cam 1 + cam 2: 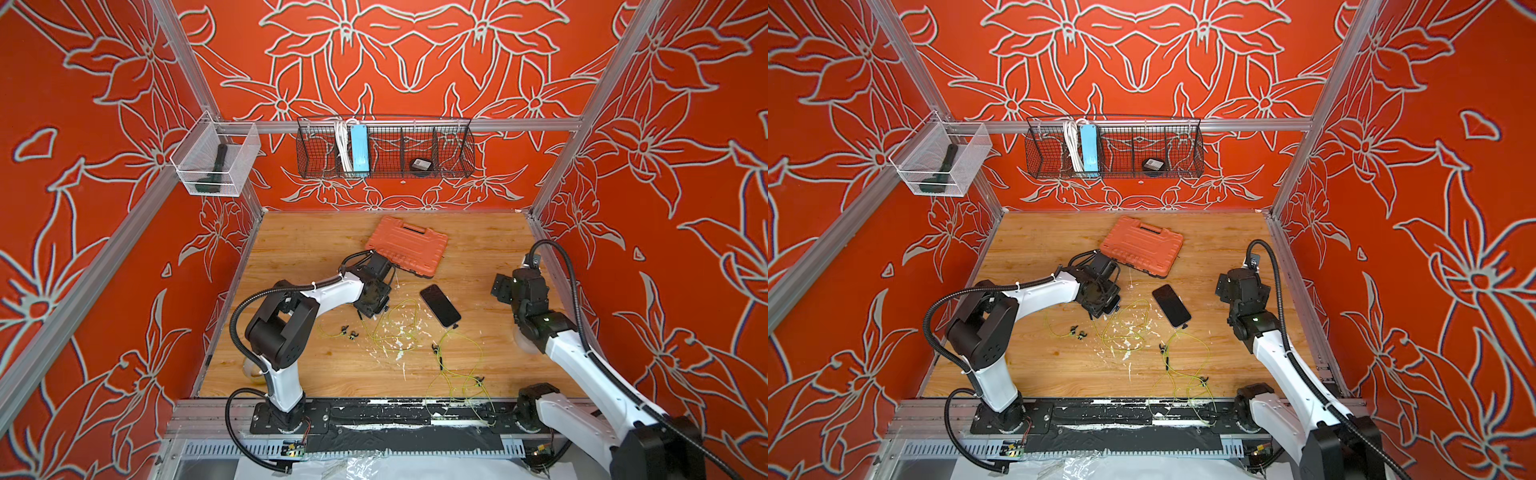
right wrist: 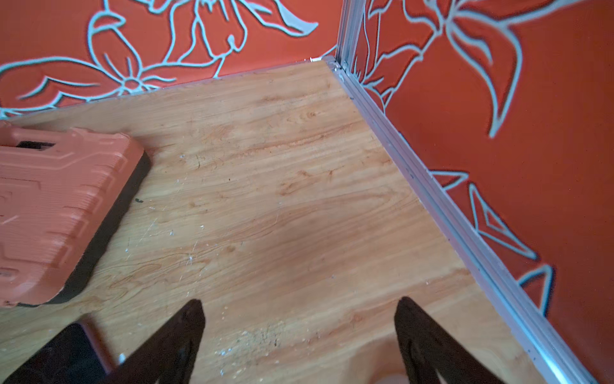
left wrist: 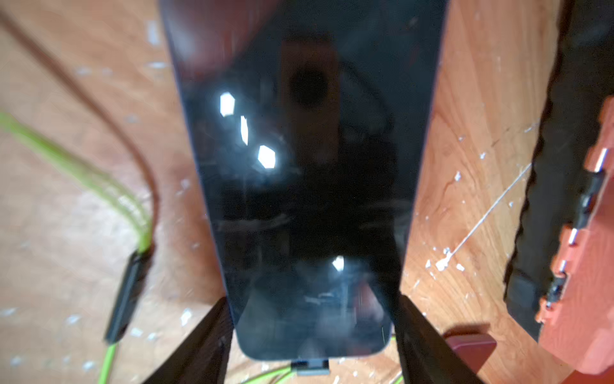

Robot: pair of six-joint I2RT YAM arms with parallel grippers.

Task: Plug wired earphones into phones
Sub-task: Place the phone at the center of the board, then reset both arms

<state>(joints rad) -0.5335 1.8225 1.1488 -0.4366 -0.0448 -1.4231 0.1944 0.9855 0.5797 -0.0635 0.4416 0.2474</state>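
Wooden tabletop (image 1: pixel 311 249), orange case (image 1: pixel 407 245) beside left pincer (image 3: pixel 312 301) tight on phone (image 3: pixel 299 166); right pincer (image 2: pixel 299 302) spread, empty.

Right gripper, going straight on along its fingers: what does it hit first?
Most likely the bare wooden table: the open right gripper points at clear wood between the orange case and the side-wall rail. Depth is hard to judge.

The phone (image 3: pixel 299 183) runs off the frame's edge in the left wrist view, and the black inline piece (image 3: pixel 128 292) beside it is blurred. In both top views the left arm's wrist (image 1: pixel 372 291) all but hides that phone. The other phone (image 2: pixel 63 355) shows cropped and blurred in the right wrist view. Whether the plug (image 1: pixel 455 326) at its end is seated is too small to tell.
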